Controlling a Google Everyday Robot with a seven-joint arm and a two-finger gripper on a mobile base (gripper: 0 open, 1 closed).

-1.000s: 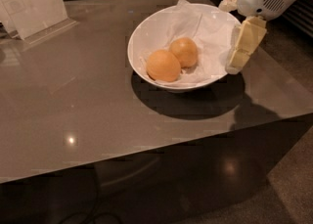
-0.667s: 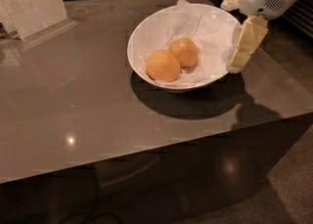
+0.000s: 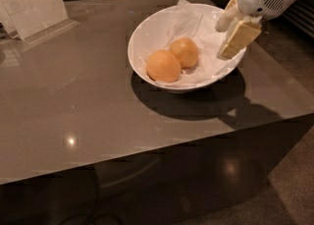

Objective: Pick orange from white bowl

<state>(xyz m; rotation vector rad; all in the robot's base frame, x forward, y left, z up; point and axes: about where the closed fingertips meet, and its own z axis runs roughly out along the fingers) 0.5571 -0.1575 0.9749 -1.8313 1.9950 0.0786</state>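
Observation:
The white bowl (image 3: pixel 141 36) stands on the table, lined with crumpled white paper. Two oranges lie in it, touching. The orange (image 3: pixel 184 51) is the smaller, duller golden-brown one at the back right. The larger, brighter peachy one (image 3: pixel 163 66) lies at the front left. My gripper (image 3: pixel 223 42) hangs over the bowl's right rim, to the right of the orange and apart from it. Its cream fingers (image 3: pixel 239 37) point down and left, open and empty.
The bowl sits on a glossy grey-brown table (image 3: pixel 73 101), whose front edge and right corner are close to it. A clear sign holder with a white sheet (image 3: pixel 32 3) stands at the back left. Dark floor lies to the right.
My gripper has moved a little left, from just outside the bowl's right rim to over the rim. The oranges and bowl have not moved.

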